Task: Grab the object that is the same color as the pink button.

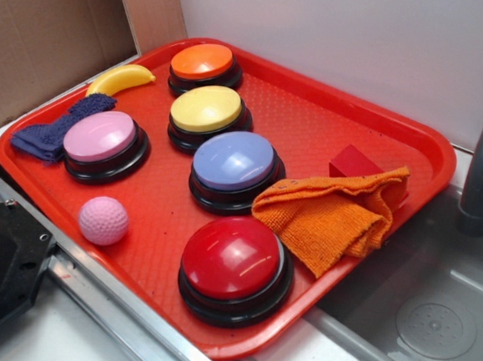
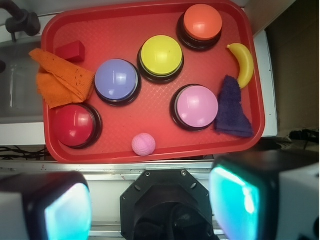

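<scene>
Gripper (image 2: pixel 150 210) spread wide, holding nothing, apparently high above the tray's (image 2: pixel 150 22) near edge; pink ball (image 2: pixel 143 144) sits close to the pink button (image 2: pixel 196 106) (round, so a skewed pinch could roll it away)

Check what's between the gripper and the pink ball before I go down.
In the wrist view, the black base mount, the metal rail, the tray's near rim and a strip of bare tray separate the open gripper from the pink ball.
</scene>
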Robot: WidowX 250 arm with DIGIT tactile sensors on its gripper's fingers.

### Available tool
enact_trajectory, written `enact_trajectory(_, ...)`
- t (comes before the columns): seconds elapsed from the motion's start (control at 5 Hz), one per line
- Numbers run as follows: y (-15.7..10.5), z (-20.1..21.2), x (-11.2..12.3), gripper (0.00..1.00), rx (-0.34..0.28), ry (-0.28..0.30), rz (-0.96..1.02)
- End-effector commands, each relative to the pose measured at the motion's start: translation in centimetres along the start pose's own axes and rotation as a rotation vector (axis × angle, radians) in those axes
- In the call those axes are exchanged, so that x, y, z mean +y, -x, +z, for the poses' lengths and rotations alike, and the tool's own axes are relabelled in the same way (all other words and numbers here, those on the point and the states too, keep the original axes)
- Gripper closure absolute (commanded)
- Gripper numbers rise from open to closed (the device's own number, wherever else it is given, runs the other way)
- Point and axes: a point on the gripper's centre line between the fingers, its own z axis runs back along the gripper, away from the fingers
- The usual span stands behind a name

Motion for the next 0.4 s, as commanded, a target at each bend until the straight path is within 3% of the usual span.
enact_trajectory(0.0, 0.0, 0.0, 0.0, 0.0, 0.0, 0.0, 0.0)
enact_trajectory(0.2, -0.6, -3.0, 0.1, 0.0, 0.05, -0.02, 0.028)
